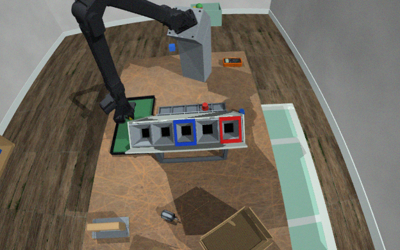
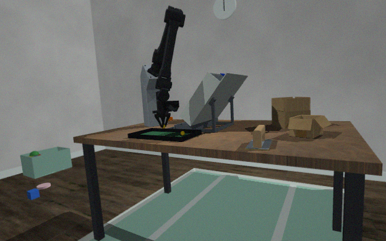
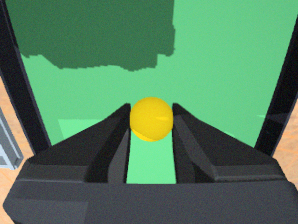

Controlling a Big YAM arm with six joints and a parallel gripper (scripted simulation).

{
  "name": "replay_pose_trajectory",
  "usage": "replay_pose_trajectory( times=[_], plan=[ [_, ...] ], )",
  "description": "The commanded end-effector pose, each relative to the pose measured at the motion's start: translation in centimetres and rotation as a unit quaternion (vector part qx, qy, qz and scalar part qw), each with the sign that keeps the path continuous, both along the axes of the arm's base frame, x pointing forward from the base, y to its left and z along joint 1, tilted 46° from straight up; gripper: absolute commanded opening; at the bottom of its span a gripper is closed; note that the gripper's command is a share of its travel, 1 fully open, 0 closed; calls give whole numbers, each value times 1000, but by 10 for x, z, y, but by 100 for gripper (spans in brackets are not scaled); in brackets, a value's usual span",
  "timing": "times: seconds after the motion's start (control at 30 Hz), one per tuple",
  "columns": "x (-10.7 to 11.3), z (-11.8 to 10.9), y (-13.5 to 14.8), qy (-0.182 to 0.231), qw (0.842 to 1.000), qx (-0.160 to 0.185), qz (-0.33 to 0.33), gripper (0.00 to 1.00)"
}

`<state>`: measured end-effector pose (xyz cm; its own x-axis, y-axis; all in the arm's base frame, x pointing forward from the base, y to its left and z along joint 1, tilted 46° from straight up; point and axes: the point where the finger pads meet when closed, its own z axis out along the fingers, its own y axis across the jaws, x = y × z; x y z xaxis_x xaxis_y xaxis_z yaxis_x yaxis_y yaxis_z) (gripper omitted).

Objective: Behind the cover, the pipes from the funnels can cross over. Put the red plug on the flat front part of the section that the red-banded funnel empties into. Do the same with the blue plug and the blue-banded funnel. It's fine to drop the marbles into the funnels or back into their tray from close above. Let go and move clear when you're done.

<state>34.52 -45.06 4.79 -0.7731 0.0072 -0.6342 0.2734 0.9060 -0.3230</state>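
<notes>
My gripper (image 3: 151, 112) is shut on a yellow marble (image 3: 152, 119) and holds it a little above the green floor of the black-rimmed marble tray (image 1: 133, 123). In the overhead view the gripper (image 1: 126, 118) is at the left end of the grey funnel rack, and the side view shows the gripper (image 2: 164, 124) just above the tray (image 2: 164, 134). Another yellow marble (image 2: 182, 133) lies in the tray. The rack has several square funnels; one is blue-banded (image 1: 185, 131) and one is red-banded (image 1: 230, 129). The red plug (image 1: 205, 106) stands on the row of sections behind the rack. The blue plug (image 1: 241, 111) is at the rack's right rear corner.
A grey tower (image 1: 194, 45) carries the arm's base. An orange meter (image 1: 232, 61) lies behind the rack. A wooden block on a grey plate (image 1: 110, 227), a small grey cylinder (image 1: 168, 216) and open cardboard boxes (image 1: 236, 232) lie at the table's near side.
</notes>
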Motion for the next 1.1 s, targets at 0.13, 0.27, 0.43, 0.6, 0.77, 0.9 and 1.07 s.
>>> replay_pose_trajectory(
  times=[0.13, 0.27, 0.43, 0.6, 0.77, 0.9, 1.07],
  plan=[
    [-27, 34, 13, 0, 1000, -8, 0, 0],
    [-33, 42, 19, 0, 1000, -8, 1, 0],
    [-48, 60, 30, 0, 1000, -8, 0, 0],
    [-49, 68, 41, 0, 1000, -8, 8, 0],
    [-52, 51, 41, 10, 1000, 7, 6, 0],
    [-48, 59, 35, 4, 1000, -4, 6, 0],
    [-48, 59, 35, 3, 1000, -4, 5, 0]
  ],
)
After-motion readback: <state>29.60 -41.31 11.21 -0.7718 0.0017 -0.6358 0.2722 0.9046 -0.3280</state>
